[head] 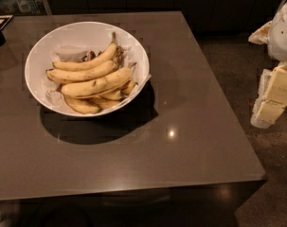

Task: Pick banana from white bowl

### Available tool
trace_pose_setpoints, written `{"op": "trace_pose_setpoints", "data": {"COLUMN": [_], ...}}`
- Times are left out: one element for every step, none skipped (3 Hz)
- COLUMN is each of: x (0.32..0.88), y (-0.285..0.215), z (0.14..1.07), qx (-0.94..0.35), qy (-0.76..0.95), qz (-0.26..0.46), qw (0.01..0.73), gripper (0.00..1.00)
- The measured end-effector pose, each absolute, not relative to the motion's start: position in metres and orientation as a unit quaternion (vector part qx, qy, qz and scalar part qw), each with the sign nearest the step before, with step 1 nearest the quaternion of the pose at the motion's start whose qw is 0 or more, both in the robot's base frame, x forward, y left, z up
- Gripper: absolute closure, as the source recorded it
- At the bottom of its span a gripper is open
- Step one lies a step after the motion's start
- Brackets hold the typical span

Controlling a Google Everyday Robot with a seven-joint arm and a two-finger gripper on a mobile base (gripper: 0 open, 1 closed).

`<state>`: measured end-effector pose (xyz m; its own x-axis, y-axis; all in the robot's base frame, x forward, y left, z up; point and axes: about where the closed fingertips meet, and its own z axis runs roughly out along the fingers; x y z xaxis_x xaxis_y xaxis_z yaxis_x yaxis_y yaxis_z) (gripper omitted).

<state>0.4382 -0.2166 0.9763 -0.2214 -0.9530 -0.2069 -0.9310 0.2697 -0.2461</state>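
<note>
The white bowl [41,51] sits on the dark surface [190,126]. The bananas [84,72] lie heaped inside it, toward its near side, with their stems pointing at the bowl's right rim. The hand [271,98] hangs well to the right of the bowl, out past the surface's edge and nowhere near the fruit. It is released, not clenched.

The top banana [98,85], lying across the middle of the pile, looks the easiest to take. A banana is light and fairly firm but bruises easily, and its skin is smooth. A gentle squeeze across its thick middle should hold it; too hard would mash it. The stems seem to meet near the bowl's right rim, so several may lift together. The glossy bowl may slide if tugged.
</note>
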Motion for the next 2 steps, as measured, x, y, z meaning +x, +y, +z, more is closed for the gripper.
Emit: {"op": "trace_pose_setpoints", "data": {"x": [0.439,0.443], "y": [-0.209,-0.182], "z": [0.981,0.982], "qx": [-0.605,-0.629], "qy": [0.779,0.765], "qz": [-0.039,-0.056], "qw": [0.158,0.127], "gripper": [0.00,0.00]}}
